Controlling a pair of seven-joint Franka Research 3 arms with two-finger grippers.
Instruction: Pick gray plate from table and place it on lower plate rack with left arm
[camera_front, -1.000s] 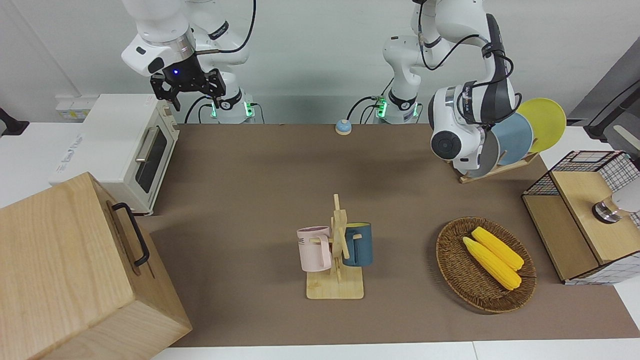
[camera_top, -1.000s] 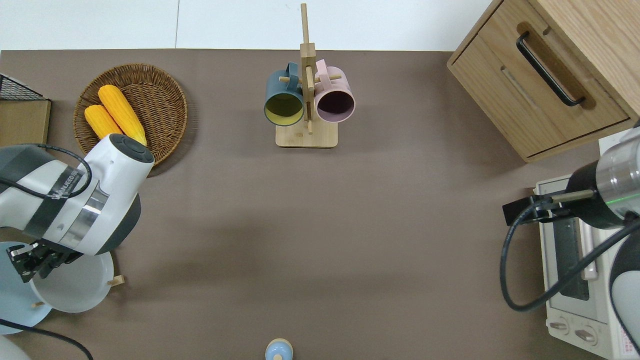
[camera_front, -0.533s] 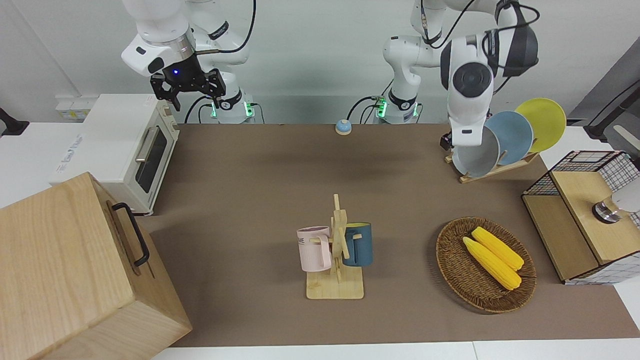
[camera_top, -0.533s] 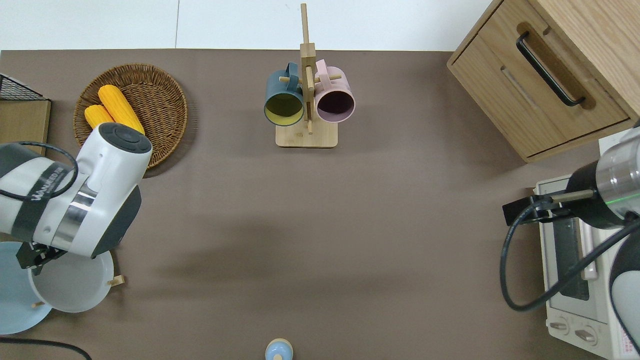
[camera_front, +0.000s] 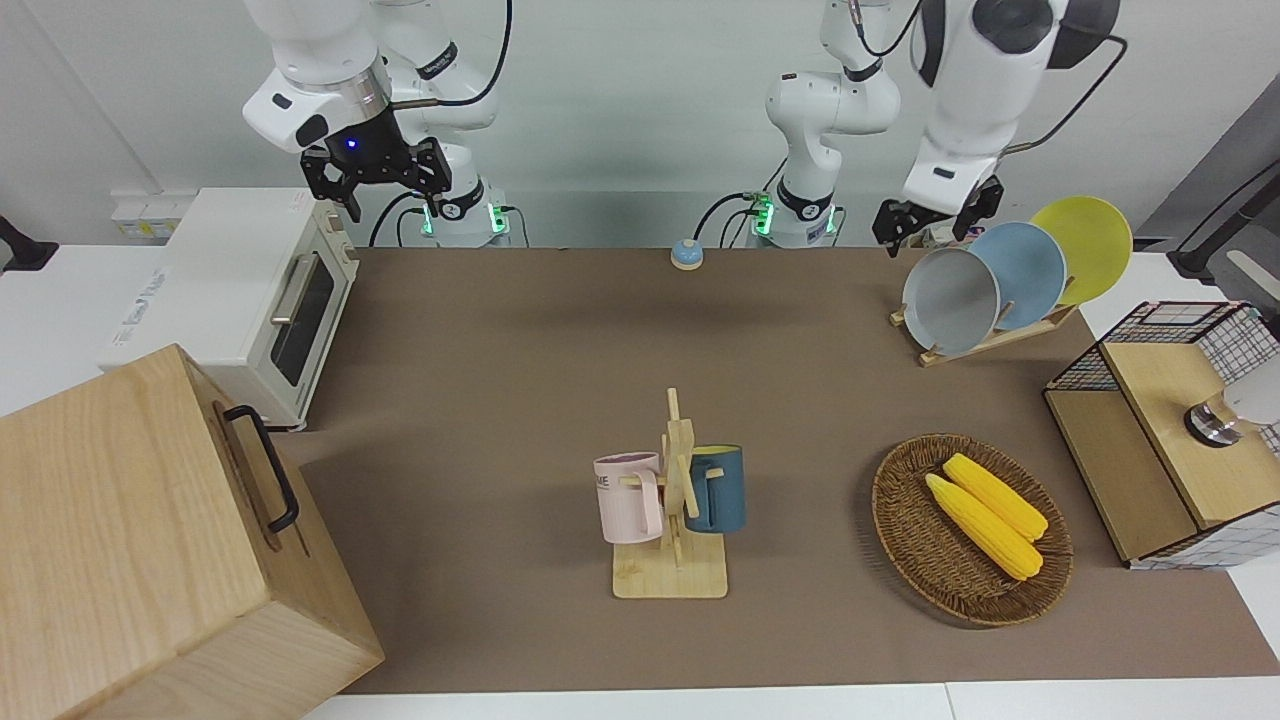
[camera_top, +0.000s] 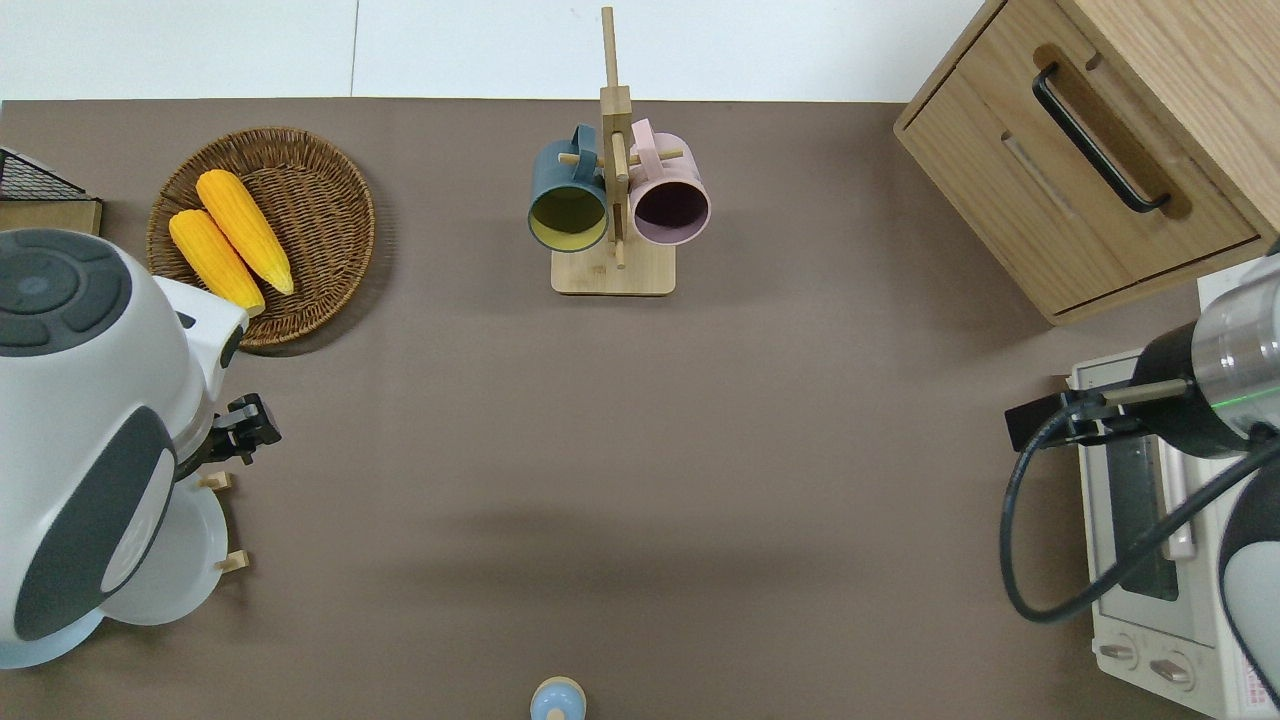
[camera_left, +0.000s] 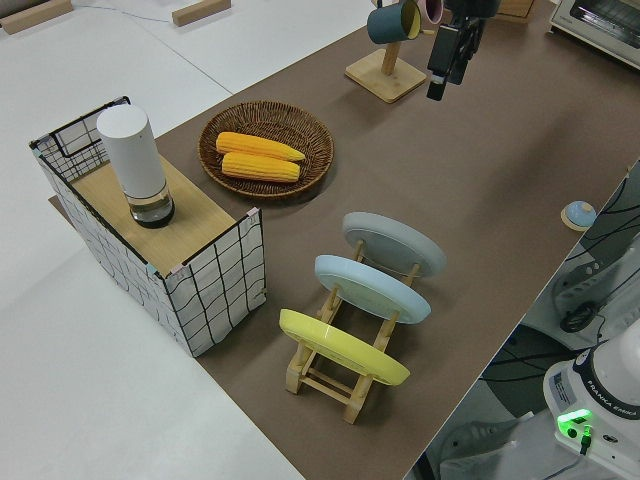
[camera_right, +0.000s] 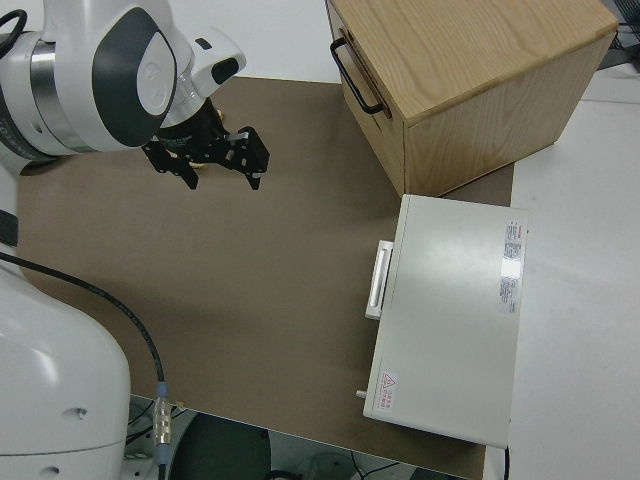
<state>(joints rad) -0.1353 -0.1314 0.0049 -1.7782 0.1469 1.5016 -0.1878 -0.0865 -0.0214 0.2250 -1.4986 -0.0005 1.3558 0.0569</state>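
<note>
The gray plate (camera_front: 950, 300) stands tilted in the light-wood plate rack (camera_front: 990, 340), in the slot nearest the table's middle, beside a sky-blue plate (camera_front: 1028, 272) and a yellow plate (camera_front: 1090, 245). It also shows in the left side view (camera_left: 393, 243) and, partly hidden under the arm, in the overhead view (camera_top: 190, 540). My left gripper (camera_front: 932, 218) is open and empty, raised clear of the plate, over the table at the rack's end (camera_top: 245, 432). The right arm is parked, its gripper (camera_front: 378, 182) open.
A wicker basket (camera_front: 900, 520) with two corn cobs lies farther out than the rack. A wire crate (camera_front: 1160, 330) stands at the left arm's end. A mug stand (camera_front: 670, 578) holds two mugs mid-table. A toaster oven (camera_front: 230, 280) and wooden cabinet (camera_front: 120, 540) fill the right arm's end.
My left gripper has let go of the gray plate and risen well above the rack. The plate stays in its slot. The right arm has not moved.
</note>
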